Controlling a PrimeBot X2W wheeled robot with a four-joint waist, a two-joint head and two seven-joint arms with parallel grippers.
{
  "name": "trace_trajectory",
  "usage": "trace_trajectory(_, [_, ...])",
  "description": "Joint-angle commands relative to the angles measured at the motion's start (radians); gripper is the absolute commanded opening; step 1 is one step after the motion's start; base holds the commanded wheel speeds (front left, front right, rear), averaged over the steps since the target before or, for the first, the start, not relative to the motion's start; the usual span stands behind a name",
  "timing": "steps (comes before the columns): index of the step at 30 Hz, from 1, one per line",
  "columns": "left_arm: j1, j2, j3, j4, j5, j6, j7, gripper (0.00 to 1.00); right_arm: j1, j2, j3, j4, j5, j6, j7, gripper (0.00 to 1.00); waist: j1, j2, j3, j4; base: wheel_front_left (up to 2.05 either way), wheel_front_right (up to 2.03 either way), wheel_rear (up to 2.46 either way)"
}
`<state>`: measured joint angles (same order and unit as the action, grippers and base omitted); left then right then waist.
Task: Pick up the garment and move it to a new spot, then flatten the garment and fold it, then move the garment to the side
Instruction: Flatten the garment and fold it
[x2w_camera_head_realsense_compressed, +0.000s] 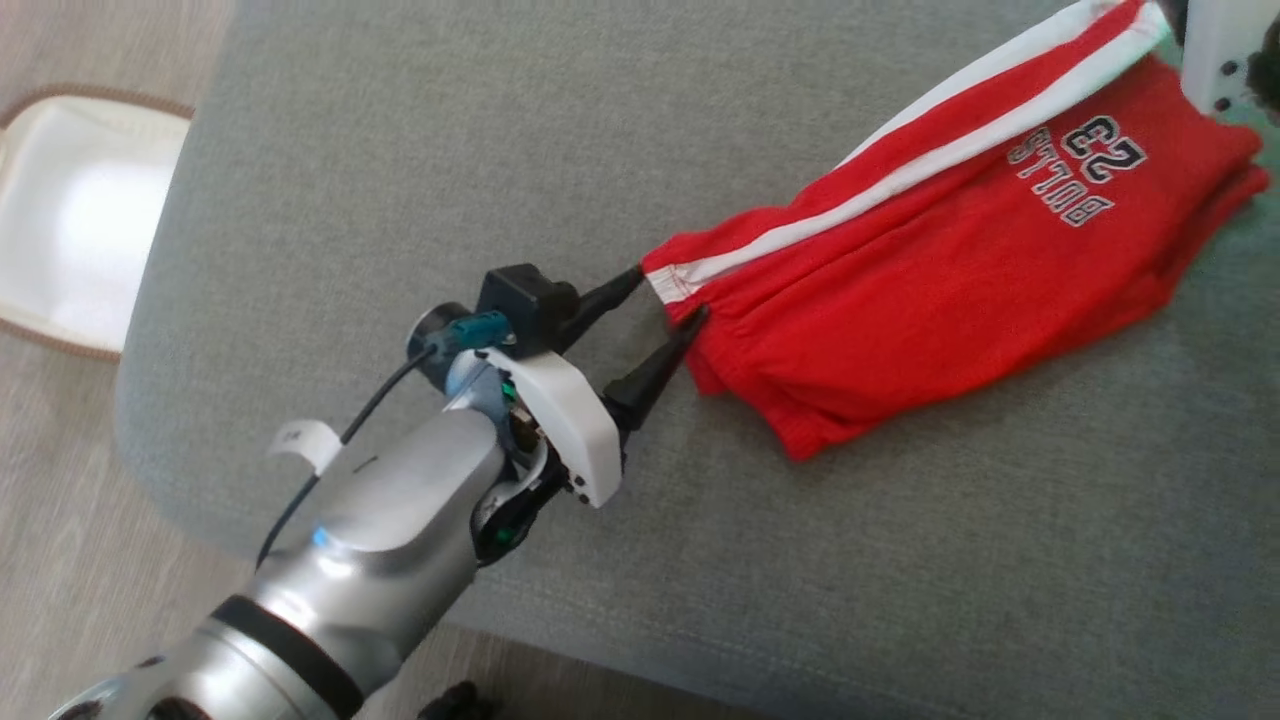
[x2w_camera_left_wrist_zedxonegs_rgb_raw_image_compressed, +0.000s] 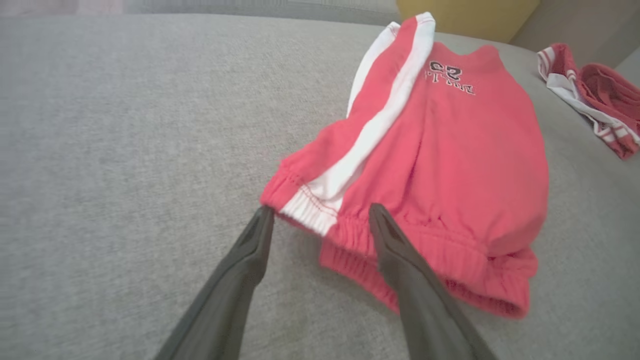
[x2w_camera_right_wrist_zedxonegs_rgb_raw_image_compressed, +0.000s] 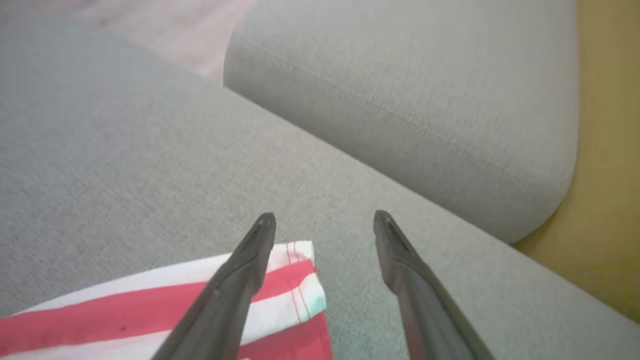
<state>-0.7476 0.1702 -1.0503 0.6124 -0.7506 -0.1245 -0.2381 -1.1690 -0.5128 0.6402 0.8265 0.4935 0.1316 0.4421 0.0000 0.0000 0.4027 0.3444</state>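
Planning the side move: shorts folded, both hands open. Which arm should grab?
Left, probably. Left hand straddles the waistband of the shorts; right hand is mostly over bare cushion, one finger above the striped hem corner.

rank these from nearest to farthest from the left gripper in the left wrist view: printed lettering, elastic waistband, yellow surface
1. elastic waistband: near end of the shorts, at the left gripper.
2. printed lettering: far end of the shorts.
3. yellow surface: top edge, beyond the sofa.
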Motion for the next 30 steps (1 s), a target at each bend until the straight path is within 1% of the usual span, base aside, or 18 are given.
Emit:
trace_trajectory(1, [-0.029,0.032,0.044,-0.014,0.000,0.000,-0.012,1.00,-0.019,0.015,0.000,-0.026,0.015,-0.001,-0.039,1.00,0.0000,0.0000,-0.023,-0.019,0.00,0.00,0.00])
trace_trajectory(3, [-0.019,0.041,0.066,-0.010,-0.002,0.014,-0.017,1.00,-0.003,0.026,-0.008,-0.025,0.034,-0.001,-0.115,1.00,0.0000,0.0000,-0.045,-0.038,0.00,0.00,0.00])
trace_trajectory(4, [-0.005,0.056,0.096,-0.013,-0.001,0.035,-0.020,1.00,0.023,0.042,-0.008,-0.033,0.052,-0.001,-0.189,1.00,0.0000,0.0000,-0.072,-0.062,0.00,0.00,0.00])
trace_trajectory(6, [0.014,0.071,0.134,-0.024,-0.005,0.057,-0.022,1.00,0.054,0.053,-0.004,-0.049,0.069,-0.001,-0.258,1.00,0.0000,0.0000,-0.098,-0.086,0.00,0.00,0.00])
trace_trajectory(9, [0.052,0.091,0.222,-0.081,-0.004,0.096,-0.023,1.00,0.109,0.067,-0.018,-0.068,0.090,-0.001,-0.366,1.00,0.0000,0.0000,-0.138,-0.124,0.00,0.00,0.00])
trace_trajectory(13, [0.126,0.111,0.375,-0.198,0.037,0.162,-0.023,1.00,0.196,0.082,-0.051,-0.090,0.087,-0.001,-0.509,1.00,0.0000,0.0000,-0.189,-0.173,0.00,0.00,0.00])
trace_trajectory(15, [0.178,0.102,0.470,-0.264,0.058,0.190,-0.023,1.00,0.245,0.099,-0.080,-0.100,0.085,-0.001,-0.570,1.00,0.0000,0.0000,-0.213,-0.196,0.00,0.00,0.00])
trace_trajectory(17, [0.235,0.085,0.565,-0.330,0.085,0.205,-0.024,1.00,0.294,0.112,-0.108,-0.112,0.070,-0.001,-0.625,1.00,0.0000,0.0000,-0.231,-0.217,0.00,0.00,0.00])
trace_trajectory(20, [0.318,0.054,0.683,-0.406,0.146,0.212,-0.024,1.00,0.374,0.138,-0.157,-0.140,0.038,-0.001,-0.674,1.00,0.0000,0.0000,-0.259,-0.248,0.00,0.00,0.00])
trace_trajectory(23, [0.395,0.013,0.772,-0.457,0.198,0.196,-0.024,1.00,0.463,0.166,-0.209,-0.186,-0.010,-0.001,-0.695,1.00,0.0000,0.0000,-0.285,-0.276,0.00,0.00,0.00])
trace_trajectory(25, [0.442,-0.011,0.810,-0.473,0.236,0.180,-0.024,1.00,0.525,0.187,-0.240,-0.223,-0.047,-0.001,-0.700,1.00,0.0000,0.0000,-0.301,-0.293,0.00,0.00,0.00])
trace_trajectory(26, [0.442,-0.011,0.810,-0.473,0.236,0.180,-0.024,1.00,0.525,0.187,-0.240,-0.223,-0.047,-0.001,-0.700,1.00,0.0000,0.0000,-0.301,-0.293,0.00,0.00,0.00])
trace_trajectory(30, [0.522,-0.051,0.855,-0.488,0.308,0.141,-0.024,1.00,0.649,0.242,-0.328,-0.298,-0.109,-0.001,-0.703,1.00,0.0000,0.0000,-0.329,-0.319,0.00,0.00,0.00])
